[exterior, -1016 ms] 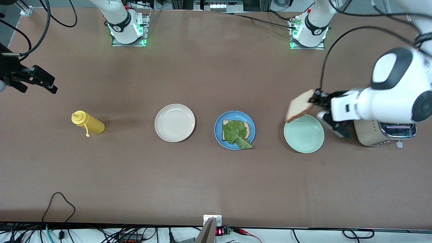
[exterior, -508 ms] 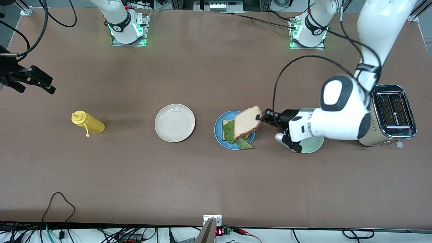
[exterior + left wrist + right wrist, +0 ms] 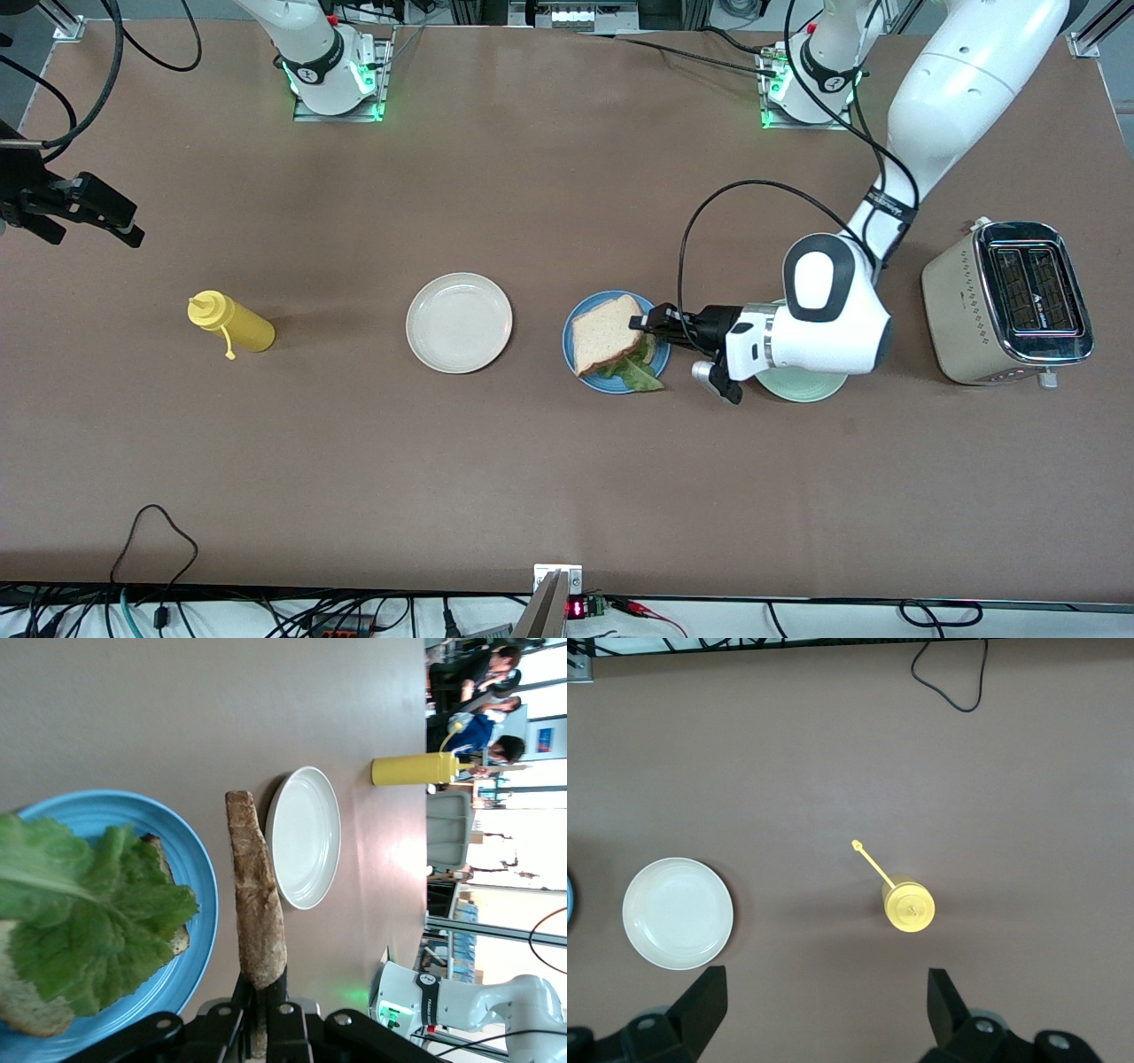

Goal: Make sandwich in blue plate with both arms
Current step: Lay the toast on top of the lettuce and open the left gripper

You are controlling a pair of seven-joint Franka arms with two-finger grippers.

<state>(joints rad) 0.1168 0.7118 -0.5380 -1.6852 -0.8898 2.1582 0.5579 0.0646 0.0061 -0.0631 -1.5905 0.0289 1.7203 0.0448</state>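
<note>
The blue plate (image 3: 571, 344) (image 3: 202, 895) lies mid-table and holds a lower bread slice (image 3: 174, 937) with a ruffled green lettuce leaf (image 3: 640, 377) (image 3: 89, 921) on it. My left gripper (image 3: 645, 322) (image 3: 264, 992) is shut on the crust edge of a second bread slice (image 3: 606, 335) (image 3: 257, 904). It holds that slice tilted just over the lettuce; in the left wrist view the slice is edge-on and apart from the leaf. My right gripper (image 3: 133, 226) (image 3: 826, 983) waits open and holds nothing. It hangs over the table at the right arm's end, above the yellow bottle.
A cream-white plate (image 3: 459, 322) (image 3: 678, 912) lies beside the blue plate toward the right arm's end. A yellow squeeze bottle (image 3: 232, 323) (image 3: 908, 906) stands farther that way. A mint-green plate (image 3: 802, 390) sits partly under the left wrist. A toaster (image 3: 1010, 301) stands at the left arm's end.
The left arm has swung the bread slice from over the mint-green plate to low over the blue plate and its lettuce. The right arm has stayed in place.
</note>
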